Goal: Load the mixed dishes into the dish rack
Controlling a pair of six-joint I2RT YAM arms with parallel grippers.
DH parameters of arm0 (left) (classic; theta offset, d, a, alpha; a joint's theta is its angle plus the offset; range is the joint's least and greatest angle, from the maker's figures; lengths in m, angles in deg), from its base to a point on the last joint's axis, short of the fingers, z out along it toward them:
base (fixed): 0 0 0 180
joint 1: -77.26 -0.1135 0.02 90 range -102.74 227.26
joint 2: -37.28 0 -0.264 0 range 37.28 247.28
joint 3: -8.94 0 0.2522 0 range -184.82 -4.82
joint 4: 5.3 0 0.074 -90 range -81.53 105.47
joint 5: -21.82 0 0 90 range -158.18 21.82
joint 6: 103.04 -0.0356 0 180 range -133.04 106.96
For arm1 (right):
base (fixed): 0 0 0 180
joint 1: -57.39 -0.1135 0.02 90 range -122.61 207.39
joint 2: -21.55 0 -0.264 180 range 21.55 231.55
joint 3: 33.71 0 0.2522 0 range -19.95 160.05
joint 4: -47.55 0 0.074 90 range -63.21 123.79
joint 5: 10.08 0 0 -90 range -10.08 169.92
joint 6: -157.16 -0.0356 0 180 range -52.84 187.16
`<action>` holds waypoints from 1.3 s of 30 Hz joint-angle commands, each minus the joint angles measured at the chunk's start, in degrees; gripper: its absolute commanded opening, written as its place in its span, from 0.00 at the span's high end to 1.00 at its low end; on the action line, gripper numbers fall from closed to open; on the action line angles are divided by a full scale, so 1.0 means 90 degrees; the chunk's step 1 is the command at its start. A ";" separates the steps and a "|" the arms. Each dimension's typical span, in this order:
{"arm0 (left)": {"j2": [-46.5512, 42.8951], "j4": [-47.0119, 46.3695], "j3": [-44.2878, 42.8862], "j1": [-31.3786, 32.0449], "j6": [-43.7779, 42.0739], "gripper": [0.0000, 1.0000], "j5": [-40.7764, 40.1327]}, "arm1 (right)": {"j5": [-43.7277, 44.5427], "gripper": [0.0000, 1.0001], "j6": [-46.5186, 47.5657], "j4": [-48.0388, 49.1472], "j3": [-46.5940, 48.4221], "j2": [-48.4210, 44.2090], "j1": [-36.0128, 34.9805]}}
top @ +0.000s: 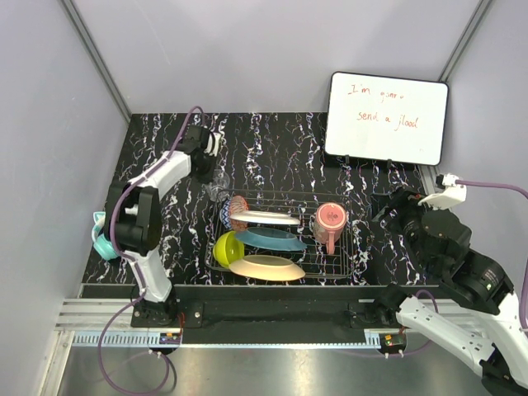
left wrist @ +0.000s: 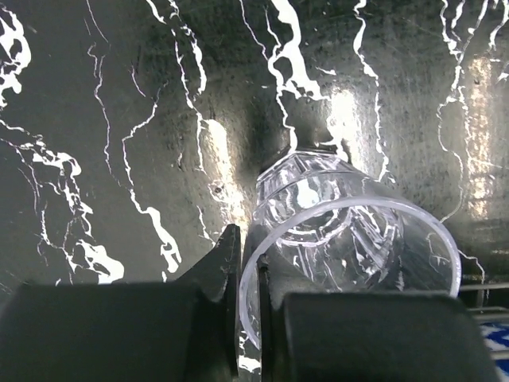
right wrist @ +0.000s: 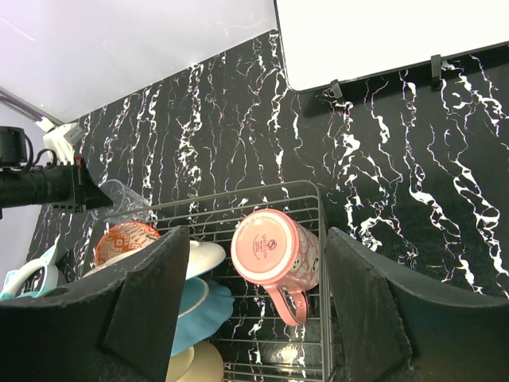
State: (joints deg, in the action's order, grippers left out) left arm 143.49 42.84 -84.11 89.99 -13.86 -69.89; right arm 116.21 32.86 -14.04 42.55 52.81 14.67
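The left hand [left wrist: 248, 267] was clenched across the rim wall of the clear glass [left wrist: 350, 239], a light, rigid, slippery, fragile item probably best held there with moderate force.

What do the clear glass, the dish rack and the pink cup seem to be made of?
Clear glass: see-through and shiny, with cut facets near its base; glass or hard clear plastic, I cannot tell which.
Dish rack: thin silver wires in a grid, probably bright metal.
Pink cup: opaque, smooth, mildly glossy, a printed mark underneath; likely glazed ceramic, perhaps plastic.
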 commanded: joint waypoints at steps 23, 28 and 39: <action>-0.4233 0.0157 -0.1953 -0.0145 0.1329 1.00 0.4679 | -0.4060 0.00 0.0170 0.3691 -0.0195 0.0882 -0.0058; -0.4428 -0.3055 -0.0297 -0.0145 0.4402 1.00 0.6966 | -0.5075 0.00 -0.0689 0.5850 -0.0830 0.1164 -0.0048; -0.4165 -0.5459 0.0040 0.0138 0.6839 1.00 0.7622 | -0.5810 0.00 -0.2604 0.8742 -0.1905 0.2042 -0.0039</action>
State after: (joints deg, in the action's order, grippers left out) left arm 107.73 8.28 -82.97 89.86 38.12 -6.44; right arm 67.76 15.55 52.10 25.83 69.73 14.60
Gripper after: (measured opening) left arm 0.079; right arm 0.994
